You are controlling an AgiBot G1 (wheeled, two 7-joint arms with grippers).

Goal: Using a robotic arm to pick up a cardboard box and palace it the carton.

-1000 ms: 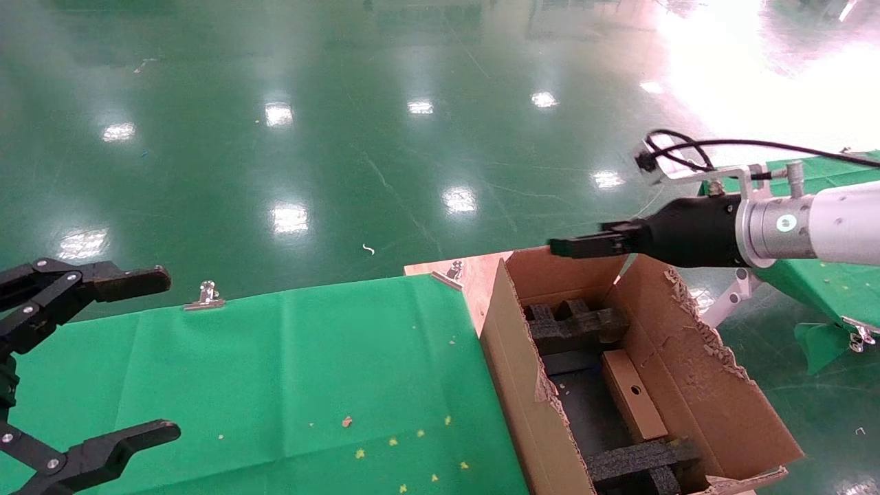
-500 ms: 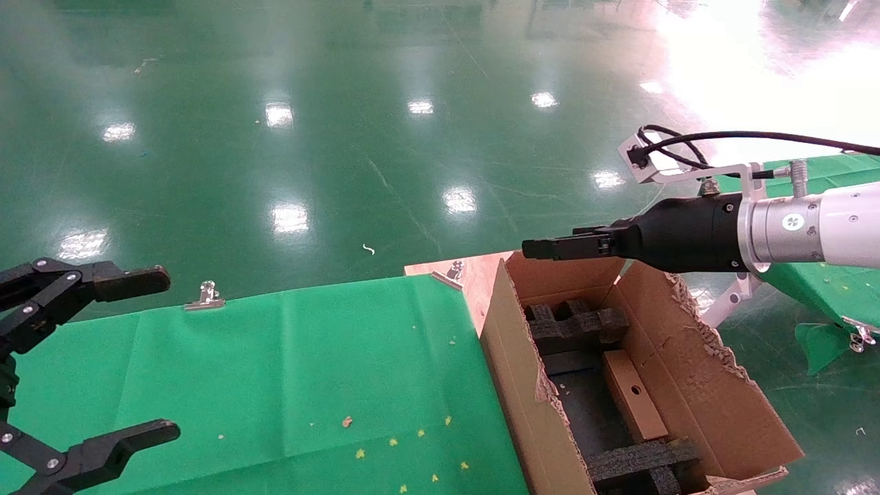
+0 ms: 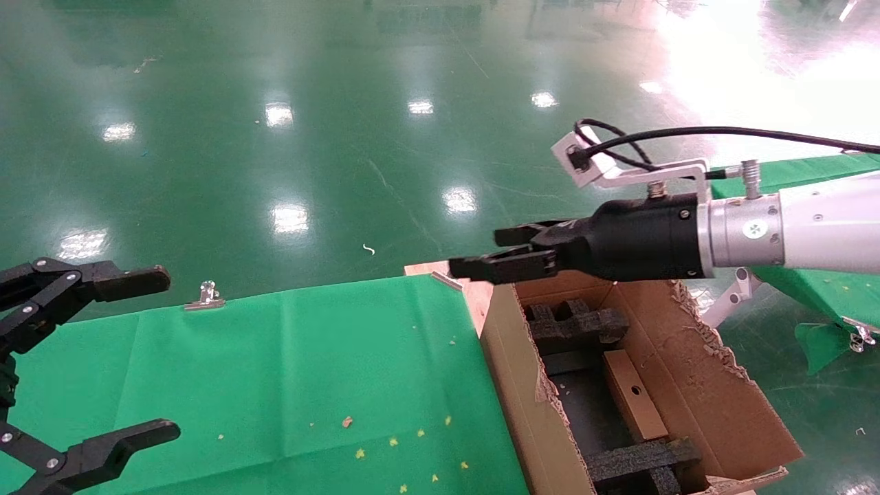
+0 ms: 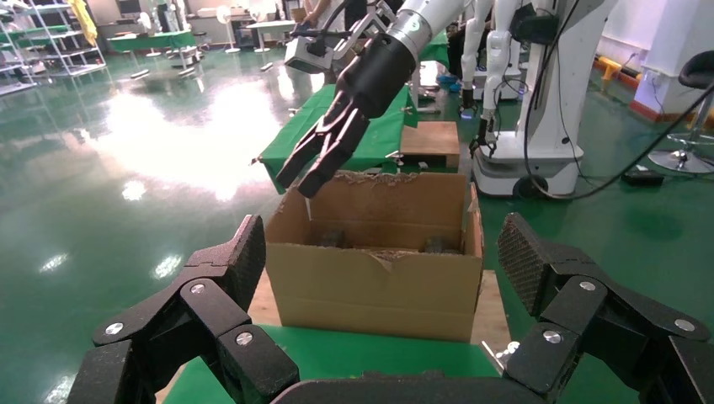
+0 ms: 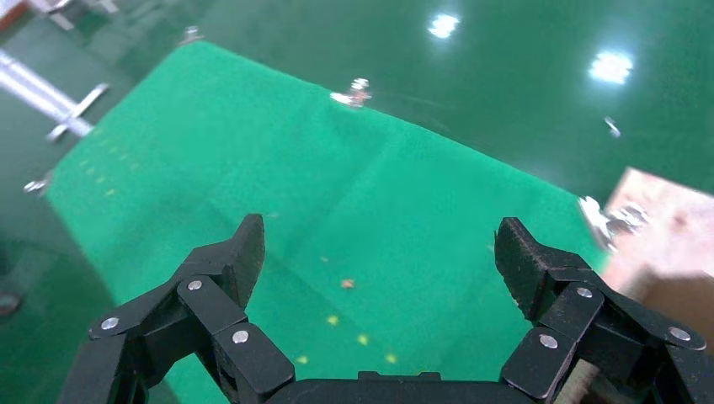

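Landmark: the carton, a large brown corrugated box with ragged torn flaps, standing at the right-hand end of the green-covered table; everything below is placed against it.

Cardboard box: the small flat brown cardboard box lies inside the carton on its dark floor, between the two black foam inserts, with its round hole facing up. Nothing is touching it.

Right arm: the robotic arm reaches across above the carton's far end, white sleeve, silver wrist, black cable looping off the camera bracket.

Right gripper: the right gripper hangs in the air just past the carton's far left corner, over the edge of the table. Its fingers are spread wide and carry nothing; its own wrist camera looks down between them at bare green cloth. From the left wrist camera the same gripper shows above the carton's rim, well clear of it.

Left gripper: the left gripper sits well away from the carton, at the opposite end of the table, parked. Its fingers stand far apart with nothing between them.

Table details: a wooden board shows under the cloth beside the carton, a metal clip pins the cloth at the far edge, and small yellow scraps dot the cloth.

Floor: glossy green floor beyond the carton and table.
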